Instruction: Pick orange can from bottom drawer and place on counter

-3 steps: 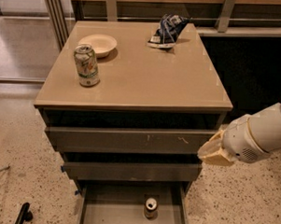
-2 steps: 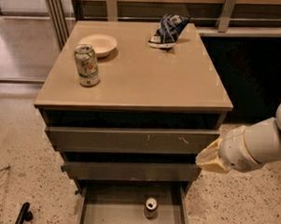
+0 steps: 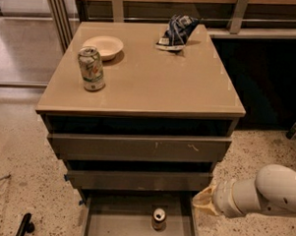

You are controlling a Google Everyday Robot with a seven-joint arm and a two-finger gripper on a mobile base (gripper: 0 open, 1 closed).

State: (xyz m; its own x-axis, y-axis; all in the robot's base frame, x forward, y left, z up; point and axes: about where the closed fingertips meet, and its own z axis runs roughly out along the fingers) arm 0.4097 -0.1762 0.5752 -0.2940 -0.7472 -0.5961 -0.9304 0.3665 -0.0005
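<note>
- My hand (image 3: pixel 202 201) hangs low at the right back corner of the open bottom drawer (image 3: pixel 115 221), just beside its right wall.
- I cannot tell if the hand is apart or together; only its tan tip shows at the end of the white arm (image 3: pixel 265 194).
- The orange can (image 3: pixel 158 219) stands upright inside the drawer, near the hand, to its left and a little lower in my view, not touching it.
- The desk (image 3: pixel 154 78) is well above the hand.
- On it, far up and left of the hand, I see a pale green-and-white can (image 3: pixel 91 68), a bowl (image 3: pixel 103 46) and a blue bag (image 3: pixel 176 31).
</note>
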